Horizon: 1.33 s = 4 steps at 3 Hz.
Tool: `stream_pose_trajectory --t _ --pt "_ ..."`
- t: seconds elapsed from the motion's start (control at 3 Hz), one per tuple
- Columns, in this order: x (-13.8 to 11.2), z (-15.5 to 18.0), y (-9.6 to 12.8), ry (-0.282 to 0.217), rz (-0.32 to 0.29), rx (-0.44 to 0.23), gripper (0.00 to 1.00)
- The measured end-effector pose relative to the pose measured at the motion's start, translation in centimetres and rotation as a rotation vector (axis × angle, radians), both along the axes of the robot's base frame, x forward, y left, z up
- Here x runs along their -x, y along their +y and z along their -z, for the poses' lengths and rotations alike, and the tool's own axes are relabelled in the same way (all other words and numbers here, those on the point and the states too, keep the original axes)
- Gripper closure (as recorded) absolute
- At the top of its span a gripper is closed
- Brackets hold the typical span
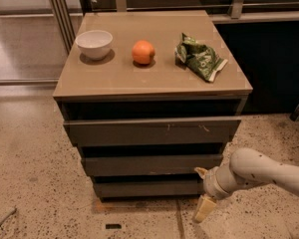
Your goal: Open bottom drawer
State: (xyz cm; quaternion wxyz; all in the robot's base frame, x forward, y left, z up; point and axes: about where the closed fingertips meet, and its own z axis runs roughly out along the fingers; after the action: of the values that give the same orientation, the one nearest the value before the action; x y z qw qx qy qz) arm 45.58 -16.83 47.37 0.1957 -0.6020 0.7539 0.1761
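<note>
The end effector [203, 191] is hovering at the right end of the bottom drawer [147, 187], fingers standing apart and gripping nothing. The drawer, lowest front under the table [154, 83], is looking shut, so gripping and pulling are both waiting to be done.

Tool [201, 195] at right end of bottom drawer [147, 187], fingers spread, upper one near drawer's top corner. Middle drawer front [152, 165] overhangs bottom drawer, with narrow dark gap between. Floor [45, 193] before bottom drawer free. Small dark scrap [112, 226] lies left of drawer's centre.
</note>
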Motion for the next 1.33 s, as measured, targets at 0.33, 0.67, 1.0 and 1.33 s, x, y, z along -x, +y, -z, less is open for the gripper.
stream_pose_trajectory --t 0.33,0.67,1.0,1.33 --pt "1.3 3.7 0.9 0.065 0.006 -0.039 0.0" --pt "1.4 5.1 1.1 0.06 0.011 -0.047 0.0" --pt "1.3 7.3 1.5 0.041 0.011 -0.05 0.0" --pt "0.9 10.3 2.0 0.013 0.008 -0.035 0.0"
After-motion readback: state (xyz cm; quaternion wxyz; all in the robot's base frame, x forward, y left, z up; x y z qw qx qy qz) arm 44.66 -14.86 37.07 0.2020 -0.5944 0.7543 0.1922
